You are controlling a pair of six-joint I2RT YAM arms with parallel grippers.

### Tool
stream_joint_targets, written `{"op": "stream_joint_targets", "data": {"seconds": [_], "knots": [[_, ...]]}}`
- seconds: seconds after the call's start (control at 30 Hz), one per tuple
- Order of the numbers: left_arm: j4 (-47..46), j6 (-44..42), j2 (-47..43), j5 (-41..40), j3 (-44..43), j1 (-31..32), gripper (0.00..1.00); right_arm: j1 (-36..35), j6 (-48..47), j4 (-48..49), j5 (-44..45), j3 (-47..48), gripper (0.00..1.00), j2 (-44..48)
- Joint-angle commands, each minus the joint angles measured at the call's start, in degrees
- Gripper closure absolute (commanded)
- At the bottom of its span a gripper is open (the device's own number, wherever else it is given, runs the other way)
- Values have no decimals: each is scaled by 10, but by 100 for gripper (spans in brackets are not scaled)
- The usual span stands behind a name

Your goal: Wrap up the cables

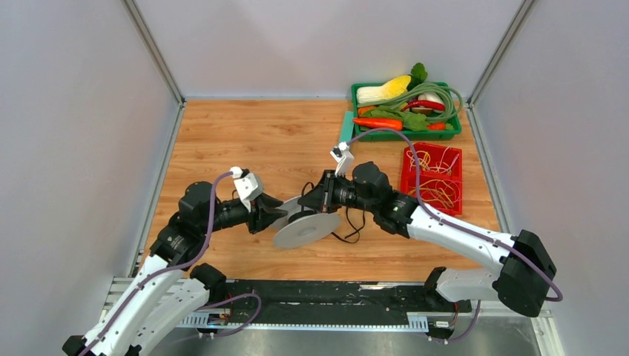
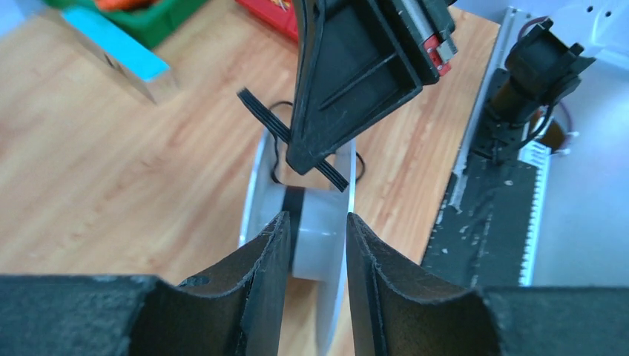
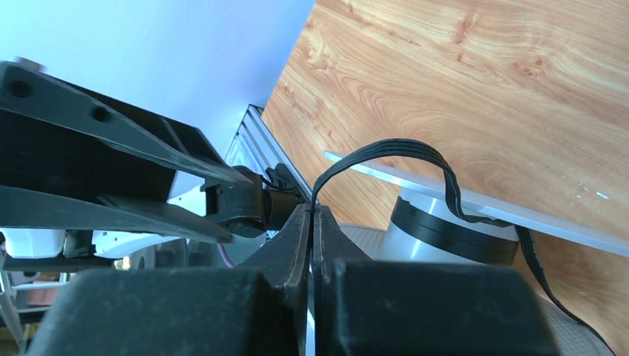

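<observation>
A grey spool (image 1: 305, 230) lies mid-table with a few turns of the thin black cable on its hub (image 2: 319, 230). My left gripper (image 1: 280, 213) sits at the spool's left rim. In the left wrist view its fingers (image 2: 278, 245) stand apart and straddle one flange without clamping it. My right gripper (image 1: 305, 199) is just above the spool and shut on the cable (image 3: 393, 148), which arcs from its fingertips (image 3: 313, 211) over the upper flange to the hub (image 3: 445, 230). Slack cable (image 1: 348, 226) loops on the table right of the spool.
A green bin (image 1: 406, 133) with toy vegetables and a green hose stands at the back right. A red bin (image 1: 432, 169) of rubber bands is in front of it. A teal block (image 1: 346, 126) lies beside the green bin. A metal rail (image 1: 319, 297) runs along the near edge.
</observation>
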State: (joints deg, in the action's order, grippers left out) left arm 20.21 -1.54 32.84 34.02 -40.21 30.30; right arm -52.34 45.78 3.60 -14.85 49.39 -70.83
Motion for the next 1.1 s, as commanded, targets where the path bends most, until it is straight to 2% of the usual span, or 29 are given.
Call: {"op": "stream_joint_targets", "data": {"seconds": [0.0,0.23,0.5,0.77,1.07], "knots": [[-63,120,26,26,28,-1,59,-4,57,57,25,-11,97,-5],[-172,223,77,39,48,0,60,-7,76,76,25,-18,96,-6],[-231,262,103,55,60,1,66,-7,84,94,34,-26,96,-6],[-229,275,100,59,65,5,71,-7,87,100,36,-27,94,-7],[-236,300,101,88,74,7,64,-7,83,106,30,-25,99,-6]]}}
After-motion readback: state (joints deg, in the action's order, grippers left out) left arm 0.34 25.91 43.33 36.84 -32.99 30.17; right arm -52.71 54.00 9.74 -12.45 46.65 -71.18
